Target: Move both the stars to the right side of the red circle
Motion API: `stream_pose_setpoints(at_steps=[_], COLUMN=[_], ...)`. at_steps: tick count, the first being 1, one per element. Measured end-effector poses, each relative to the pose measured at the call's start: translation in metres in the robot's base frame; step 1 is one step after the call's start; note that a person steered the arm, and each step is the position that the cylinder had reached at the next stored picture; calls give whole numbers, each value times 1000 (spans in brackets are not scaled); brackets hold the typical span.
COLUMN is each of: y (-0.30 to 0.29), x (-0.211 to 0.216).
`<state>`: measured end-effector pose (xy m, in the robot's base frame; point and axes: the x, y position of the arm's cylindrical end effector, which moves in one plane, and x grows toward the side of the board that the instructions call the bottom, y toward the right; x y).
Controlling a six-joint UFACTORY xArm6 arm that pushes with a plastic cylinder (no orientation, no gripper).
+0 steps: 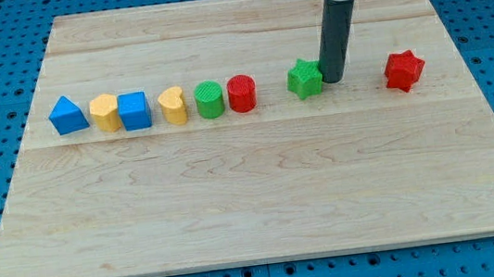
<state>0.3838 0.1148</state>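
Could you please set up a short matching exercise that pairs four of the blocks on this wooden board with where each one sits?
Column 1:
1. green star block
2. red star block
3. blue triangular block
4. red round block

Column 2:
A. farthest toward the view's left
B. farthest toward the view's right
C. touching my tip
D. beside the green round block

Pairs: 1-C, 2-B, 3-A, 4-D

green star — red star

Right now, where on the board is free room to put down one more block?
Free: the wooden board below the row, and between my tip and the red star. Crowded: blue triangle through red circle; tip touches green star.
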Motion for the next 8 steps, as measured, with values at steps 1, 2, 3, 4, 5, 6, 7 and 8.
stream_pose_setpoints(at_steps=[1, 2, 3, 4, 5, 6, 7, 8], y=[-22, -37, -13, 55, 177, 207, 141, 98], x=[9, 29, 51, 56, 56, 20, 3, 10])
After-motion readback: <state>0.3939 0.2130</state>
